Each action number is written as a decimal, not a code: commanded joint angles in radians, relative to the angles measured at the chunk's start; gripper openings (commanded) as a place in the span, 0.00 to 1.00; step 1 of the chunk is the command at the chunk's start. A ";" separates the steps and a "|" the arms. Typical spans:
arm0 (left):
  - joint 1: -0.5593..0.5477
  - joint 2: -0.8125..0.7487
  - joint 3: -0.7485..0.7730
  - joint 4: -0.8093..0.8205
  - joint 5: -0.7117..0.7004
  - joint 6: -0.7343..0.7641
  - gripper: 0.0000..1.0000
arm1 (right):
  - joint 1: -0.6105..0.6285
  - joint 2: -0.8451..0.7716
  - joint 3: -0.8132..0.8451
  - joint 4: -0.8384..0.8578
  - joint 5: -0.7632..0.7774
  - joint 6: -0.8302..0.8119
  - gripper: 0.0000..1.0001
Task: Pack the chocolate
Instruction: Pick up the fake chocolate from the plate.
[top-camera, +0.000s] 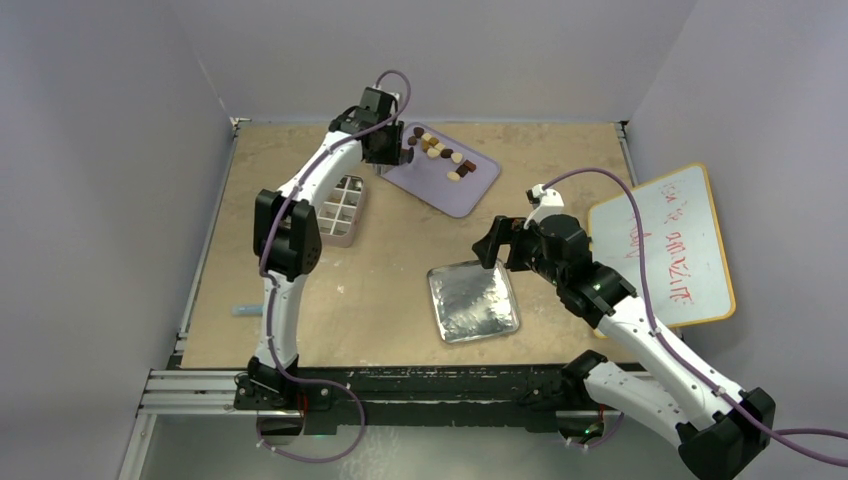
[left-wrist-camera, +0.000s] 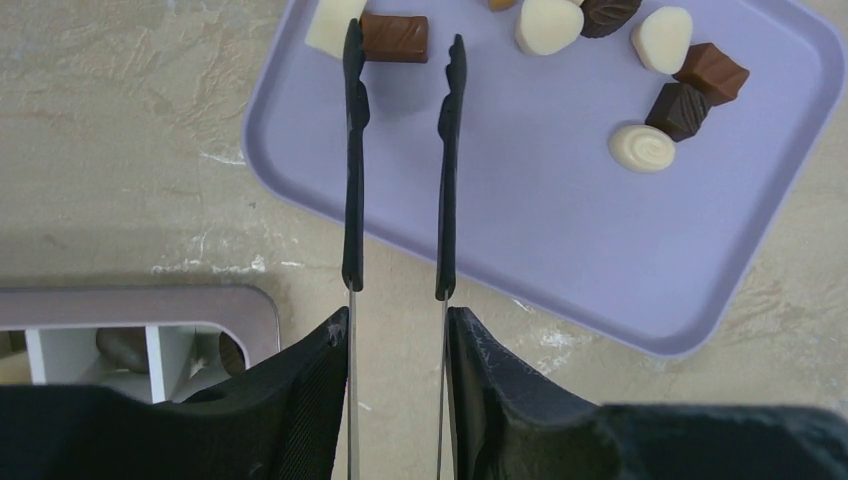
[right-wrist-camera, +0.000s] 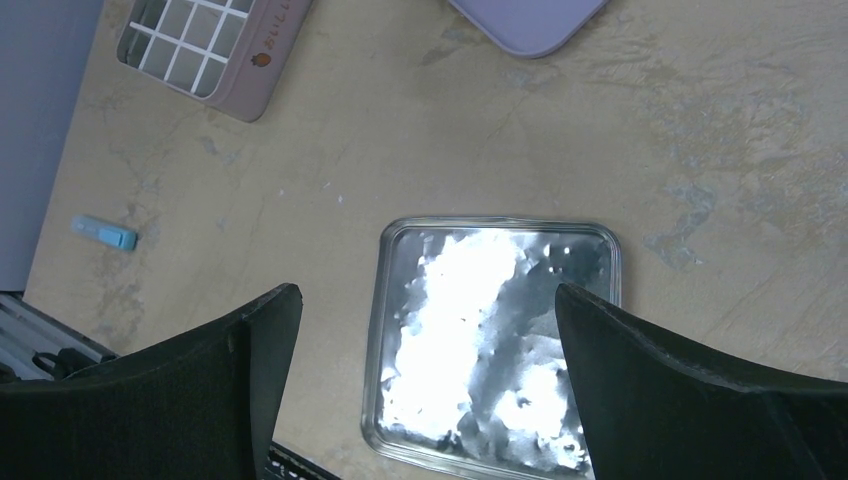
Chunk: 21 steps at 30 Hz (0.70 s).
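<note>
A sandy desk (top-camera: 400, 290) carries the packing job, with a scribbled whiteboard (top-camera: 665, 245) lying at its right edge. On the far side sits a lavender tray (top-camera: 480, 185), where the chocolate (top-camera: 435, 148) lies in a loose row near its far corner. Nearer the arms, the right pincer (top-camera: 495, 245) hangs wide and holding nothing over a shallow silver tin (top-camera: 472, 300). Left of the lavender tray is a divided box (top-camera: 340, 208); the left wrist view hints at a couple of pieces already in its cells.

The left pincer (left-wrist-camera: 398, 330) is clamped on black tweezers (left-wrist-camera: 400, 180), whose tips stand narrowly apart on either side of a mid-brown block (left-wrist-camera: 393, 38). The step looks like a pick-up at the moment before the squeeze. Whether the tips are down at tray level cannot be told. The next move would call for a gentle pinch, a clean lift and a short carry to a free cell.

A cream piece (left-wrist-camera: 330, 25) lies against the block at the left tip and could be nudged or caught. A small blue item (top-camera: 245, 310) lies well clear by the desk's left edge.
</note>
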 joint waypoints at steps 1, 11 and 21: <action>0.003 0.027 0.044 0.067 -0.003 0.023 0.37 | -0.003 -0.016 0.039 0.001 0.030 -0.016 0.99; 0.003 0.057 0.039 0.109 -0.022 0.028 0.37 | -0.002 -0.011 0.044 0.002 0.042 -0.017 0.99; 0.003 0.102 0.108 0.125 -0.013 0.058 0.38 | -0.002 -0.034 0.034 -0.011 0.047 -0.023 0.99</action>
